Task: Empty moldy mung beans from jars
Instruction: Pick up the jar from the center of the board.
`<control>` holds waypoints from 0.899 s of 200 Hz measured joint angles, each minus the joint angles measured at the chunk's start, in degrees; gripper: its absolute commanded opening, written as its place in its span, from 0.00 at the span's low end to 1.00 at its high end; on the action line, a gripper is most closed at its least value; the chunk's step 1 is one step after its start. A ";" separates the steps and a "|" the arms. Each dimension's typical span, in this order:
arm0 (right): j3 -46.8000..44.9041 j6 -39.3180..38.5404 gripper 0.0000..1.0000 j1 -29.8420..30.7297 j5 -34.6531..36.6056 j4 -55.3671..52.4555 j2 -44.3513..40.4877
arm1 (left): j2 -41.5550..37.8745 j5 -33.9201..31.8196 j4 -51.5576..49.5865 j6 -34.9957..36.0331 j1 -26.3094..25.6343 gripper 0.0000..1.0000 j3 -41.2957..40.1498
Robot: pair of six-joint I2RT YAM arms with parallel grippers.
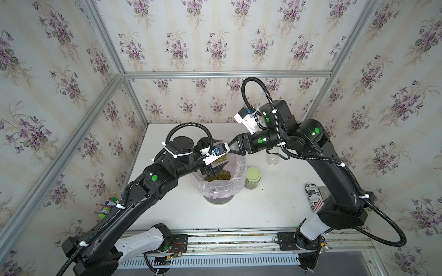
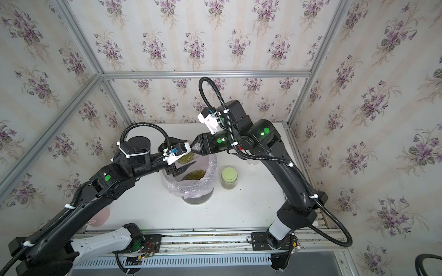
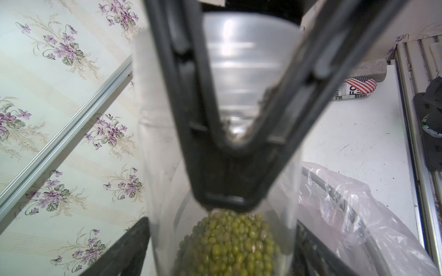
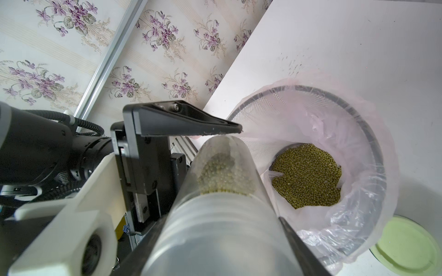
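Centre frame, my right gripper (image 1: 233,145) clamps the small clear cylindrical jar (image 4: 222,215), lying sideways above the round bin lined with pink plastic bag (image 4: 373,133). The tiny green mung beans (image 4: 224,176) sit inside it. My left gripper (image 1: 224,152) is spread wide around the jar.

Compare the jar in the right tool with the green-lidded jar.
The held jar lies roughly sideways, lifted in the right tool; the green-lidded jar stands upright on the table. The held jar's threads are bare; the green-lidded jar is capped. Both are clear.
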 measured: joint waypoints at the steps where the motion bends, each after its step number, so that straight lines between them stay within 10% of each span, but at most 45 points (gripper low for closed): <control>1: 0.00 0.00 0.49 0.00 0.00 0.00 0.00 | 0.00 0.00 0.00 0.00 0.00 0.86 0.00; 180: -0.09 0.02 0.53 0.04 -0.48 0.46 -0.02 | 0.20 0.13 0.00 -0.15 -0.11 0.56 0.02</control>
